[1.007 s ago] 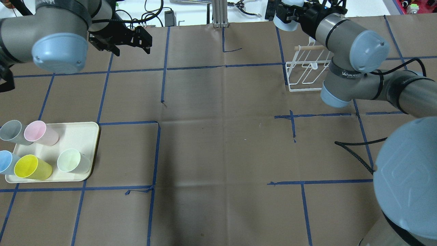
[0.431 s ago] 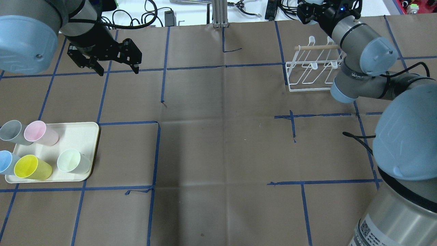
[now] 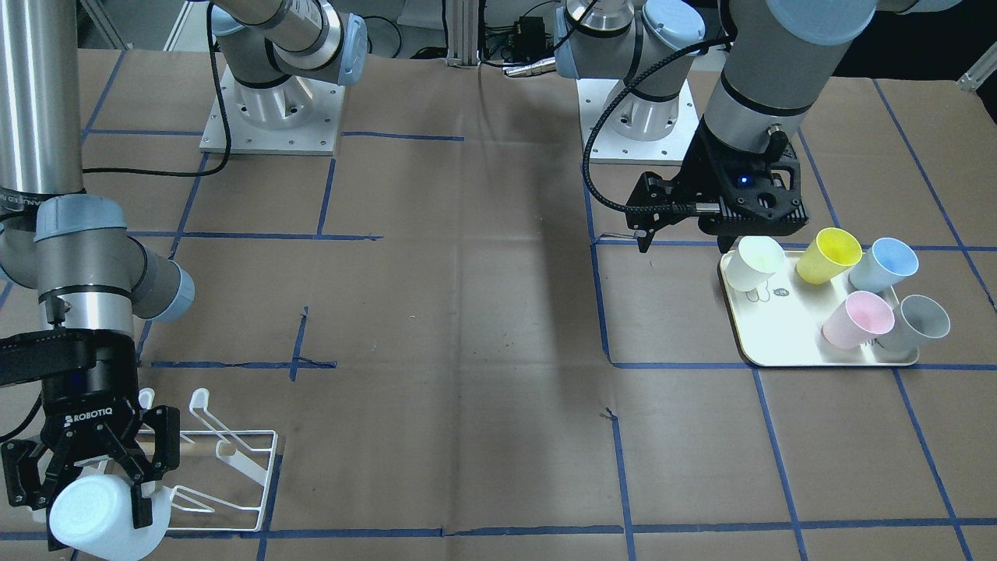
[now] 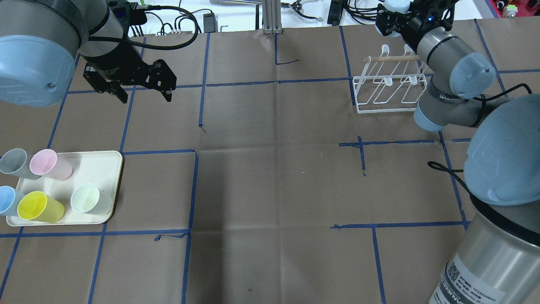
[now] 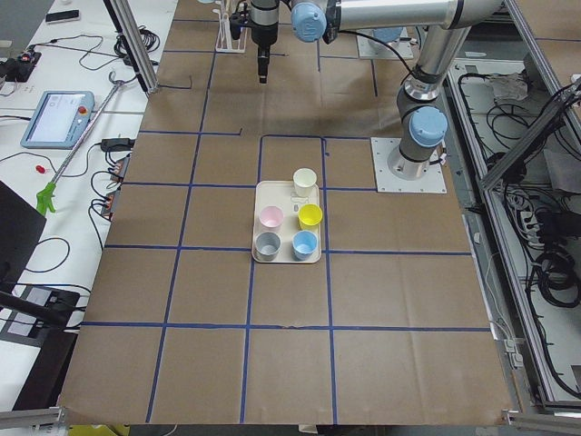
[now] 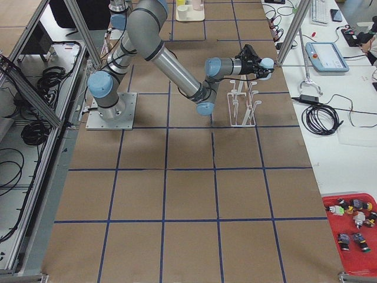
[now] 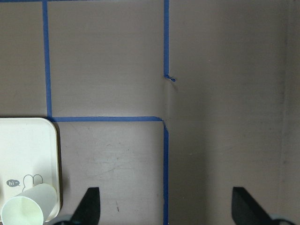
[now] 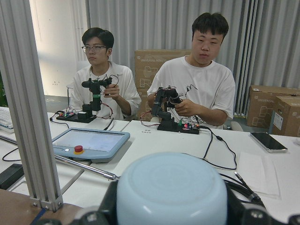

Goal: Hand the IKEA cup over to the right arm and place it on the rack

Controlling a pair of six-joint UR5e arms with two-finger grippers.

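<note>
My right gripper [image 3: 87, 474] is shut on a pale blue IKEA cup [image 3: 101, 510], held on its side with its base pointing away from the robot. That base fills the bottom of the right wrist view [image 8: 171, 192]. The cup [image 4: 396, 5] hangs above the table's far edge, just beyond the white wire rack [image 4: 386, 88] with its wooden dowel. In the exterior right view the cup [image 6: 268, 63] sits above the rack [image 6: 241, 106]. My left gripper [image 4: 145, 88] is open and empty above bare table, between the far edge and the cream tray [image 4: 103, 169].
The tray holds several cups: grey [image 4: 12, 162], pink [image 4: 48, 164], blue [image 4: 6, 200], yellow [image 4: 38, 207] and pale green [image 4: 88, 199]. A black cable [image 4: 443, 169] lies by the right arm's base. Two people sit at a desk beyond the far edge, with a metal post [image 4: 272, 17] there.
The right gripper has carried the cup to the right, from the rack's left side to beyond its far end. The left gripper has come nearer, toward the tray, still open.
</note>
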